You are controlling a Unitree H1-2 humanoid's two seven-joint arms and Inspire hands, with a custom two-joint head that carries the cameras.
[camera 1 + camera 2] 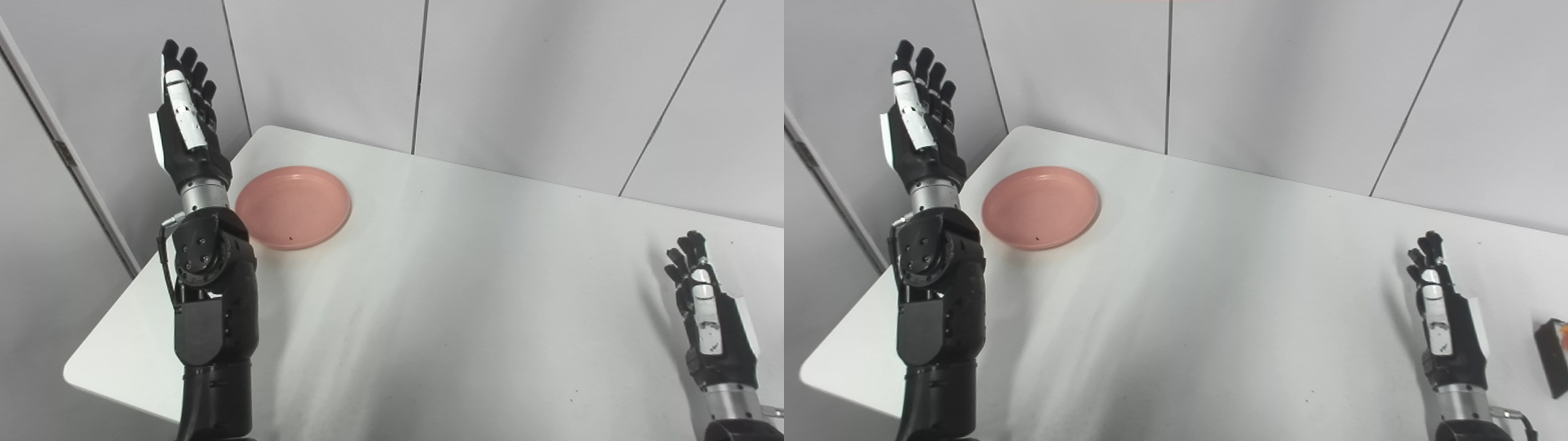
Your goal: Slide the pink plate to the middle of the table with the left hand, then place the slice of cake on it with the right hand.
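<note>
Holding my left hand (184,122) raised, fingers spread and empty, I see the round pink plastic plate (293,207) on the white table (465,294) just beside it, at four o'clock; my right hand (1442,312), also spread and empty, is well apart.

We see our left hand (184,131), a glossy black plastic shell with a white panel along its back and one white-topped finger, the other fingers black. Below it sits a short brushed-silver metal wrist collar (204,196). Our left forearm (211,300) is a chunky matte black housing with a round joint plate (195,252) studded with small dark screws, and a thin black cable (164,263) loops along its outer side. Our right hand (1445,324) shows the same black shell, white strip and side panel, above its own silver collar (1461,401).
</note>
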